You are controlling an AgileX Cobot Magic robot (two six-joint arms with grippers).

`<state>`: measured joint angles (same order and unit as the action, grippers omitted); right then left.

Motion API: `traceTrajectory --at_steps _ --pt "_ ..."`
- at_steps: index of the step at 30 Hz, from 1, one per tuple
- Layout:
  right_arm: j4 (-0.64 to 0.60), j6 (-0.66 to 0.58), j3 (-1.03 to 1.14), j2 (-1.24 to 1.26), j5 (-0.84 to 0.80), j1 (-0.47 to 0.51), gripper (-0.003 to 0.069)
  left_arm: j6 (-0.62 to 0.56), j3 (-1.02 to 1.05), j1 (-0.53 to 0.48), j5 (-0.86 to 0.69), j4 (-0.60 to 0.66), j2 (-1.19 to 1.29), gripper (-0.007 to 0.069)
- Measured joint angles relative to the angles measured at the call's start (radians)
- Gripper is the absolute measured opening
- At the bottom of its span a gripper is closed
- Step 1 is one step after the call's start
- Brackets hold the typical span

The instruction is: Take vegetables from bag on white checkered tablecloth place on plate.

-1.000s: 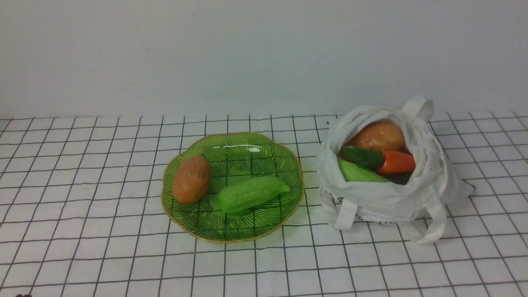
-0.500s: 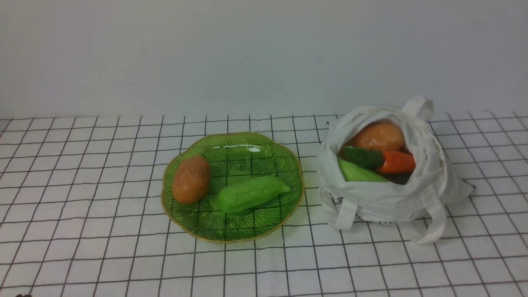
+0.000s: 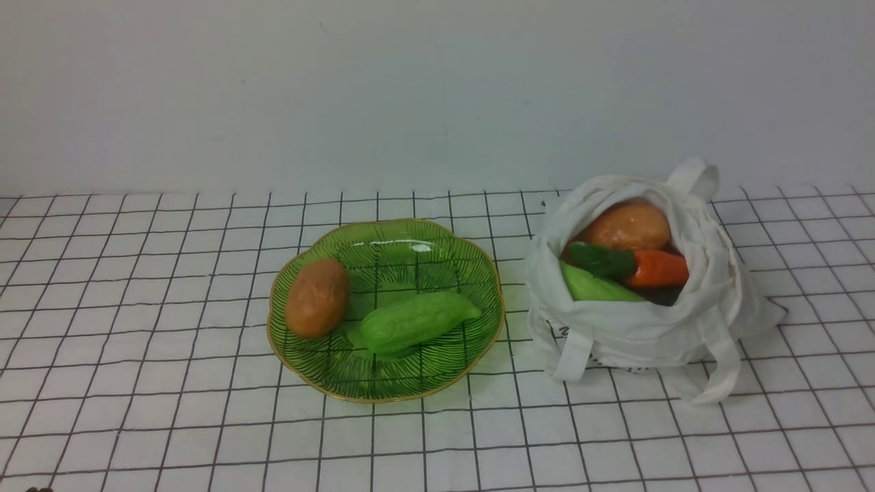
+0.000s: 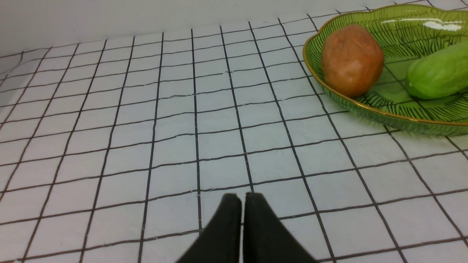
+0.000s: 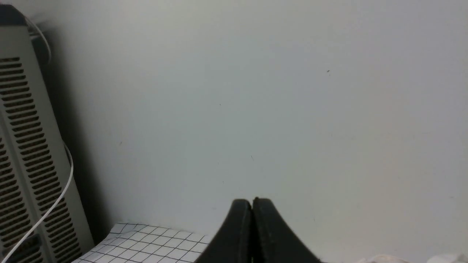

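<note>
The green plate [image 3: 410,379] lies mid-table on the white checkered tablecloth [image 3: 137,383]. It holds a tan-brown potato [image 3: 316,297] and a light green gourd [image 3: 415,320]. The white bag [image 3: 636,335] stands to its right, open, with a potato [image 3: 627,226], a carrot [image 3: 656,268] and a gourd [image 3: 595,287] inside. No gripper shows in the front view. In the left wrist view my left gripper [image 4: 242,197] is shut and empty, low over the cloth, away from the plate [image 4: 402,122] with its potato [image 4: 351,60] and gourd [image 4: 438,73]. My right gripper [image 5: 252,201] is shut, facing the wall.
A plain grey wall [image 3: 437,89] runs behind the table. In the right wrist view a tall grey vented unit [image 5: 25,153] with a white cable [image 5: 58,197] stands by the wall at the cloth's corner [image 5: 146,244].
</note>
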<state>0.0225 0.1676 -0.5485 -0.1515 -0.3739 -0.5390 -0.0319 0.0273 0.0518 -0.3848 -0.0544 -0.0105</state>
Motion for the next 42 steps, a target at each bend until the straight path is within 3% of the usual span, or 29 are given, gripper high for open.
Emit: traceTrajectory --at_steps 9,14,21,27,31,42 --pt "-0.022 -0.116 0.0 0.0 0.021 0.0 -0.0014 0.0 0.0 0.0 0.0 0.0 0.0 -0.0008" --pt "0.039 -0.125 0.02 0.017 0.011 0.008 -0.0014 0.0 0.0 0.0 0.0 0.0 0.0 -0.0008" --pt "0.107 -0.126 0.222 0.048 -0.004 0.324 -0.0014 0.0 0.0 0.0 0.0 0.0 0.0 -0.0008" --pt "0.108 -0.124 0.466 0.05 -0.008 0.51 -0.0014 0.0 0.0 0.0 0.0 0.0 0.0 -0.0008" --pt "0.108 -0.122 0.567 0.11 -0.02 0.545 -0.0014 0.0 0.0 0.0 0.0 0.0 0.0 -0.0008" --pt "0.107 -0.121 0.57 0.159 -0.004 0.547 -0.0014 0.0 0.0 0.0 0.0 0.0 0.0 -0.0008"
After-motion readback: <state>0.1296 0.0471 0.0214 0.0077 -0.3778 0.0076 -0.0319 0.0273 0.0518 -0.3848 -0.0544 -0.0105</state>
